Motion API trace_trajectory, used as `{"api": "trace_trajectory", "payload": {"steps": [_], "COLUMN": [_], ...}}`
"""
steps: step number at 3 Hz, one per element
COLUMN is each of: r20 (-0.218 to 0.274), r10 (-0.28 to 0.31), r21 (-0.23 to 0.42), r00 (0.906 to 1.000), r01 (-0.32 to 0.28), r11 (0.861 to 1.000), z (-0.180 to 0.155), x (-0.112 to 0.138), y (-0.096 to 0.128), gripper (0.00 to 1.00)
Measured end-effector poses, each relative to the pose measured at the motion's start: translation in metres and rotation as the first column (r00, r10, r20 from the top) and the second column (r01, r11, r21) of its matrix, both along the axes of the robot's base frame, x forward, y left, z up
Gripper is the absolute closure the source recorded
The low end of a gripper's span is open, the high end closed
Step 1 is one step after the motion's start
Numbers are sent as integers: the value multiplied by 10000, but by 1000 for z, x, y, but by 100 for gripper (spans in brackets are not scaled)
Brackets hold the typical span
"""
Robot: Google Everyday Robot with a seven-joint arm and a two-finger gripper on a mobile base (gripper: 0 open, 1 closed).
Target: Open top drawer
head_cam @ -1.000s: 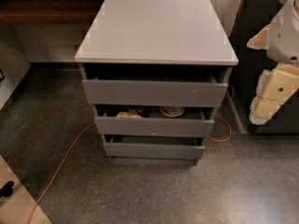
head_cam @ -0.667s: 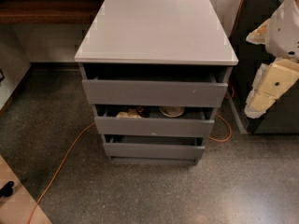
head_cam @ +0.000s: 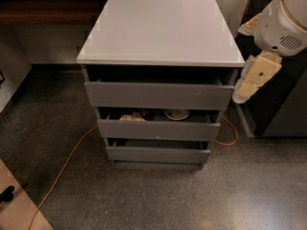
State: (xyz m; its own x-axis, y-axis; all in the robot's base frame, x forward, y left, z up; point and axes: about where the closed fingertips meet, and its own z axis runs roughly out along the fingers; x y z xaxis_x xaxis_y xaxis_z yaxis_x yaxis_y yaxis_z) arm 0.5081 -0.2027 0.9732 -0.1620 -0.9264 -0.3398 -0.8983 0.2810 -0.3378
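The grey cabinet with a white top [head_cam: 160, 30] stands in the middle of the camera view. The top drawer [head_cam: 158, 96] is the widest grey front, with a tiny white speck on its right part. It stands slightly out, with a dark gap above it under the top. The mid-sized drawer [head_cam: 158, 129] below it is partly out and shows a bowl [head_cam: 176, 113] and a tan item [head_cam: 130, 117]. The smallest drawer [head_cam: 157, 154] is at the bottom. My gripper [head_cam: 241, 94], cream-coloured, hangs just off the top drawer's right end, pointing down and left, and holds nothing that shows.
An orange cable [head_cam: 64, 164] runs over the speckled floor at the left and loops behind the cabinet's right side [head_cam: 229, 134]. A dark cabinet [head_cam: 283, 104] stands close at the right. A brown shelf [head_cam: 43, 11] runs along the back left.
My gripper has moved left, closer to the right end of the top drawer. The drawers have not moved.
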Motion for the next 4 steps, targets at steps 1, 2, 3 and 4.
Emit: {"api": "trace_trajectory", "payload": {"steps": [1, 2, 3, 4], "r20": [3, 45, 414, 823], "r10": [134, 218, 401, 573], "r21": [276, 330, 87, -95], "r00": [9999, 9998, 9983, 9950], "r01": [-134, -220, -404, -567], "r11": [9995, 9992, 9991, 9983], "z": [-22, -47, -77, -107], "x": [16, 30, 53, 82], "y": [8, 23, 38, 45], "gripper": [0, 0, 0, 0]}}
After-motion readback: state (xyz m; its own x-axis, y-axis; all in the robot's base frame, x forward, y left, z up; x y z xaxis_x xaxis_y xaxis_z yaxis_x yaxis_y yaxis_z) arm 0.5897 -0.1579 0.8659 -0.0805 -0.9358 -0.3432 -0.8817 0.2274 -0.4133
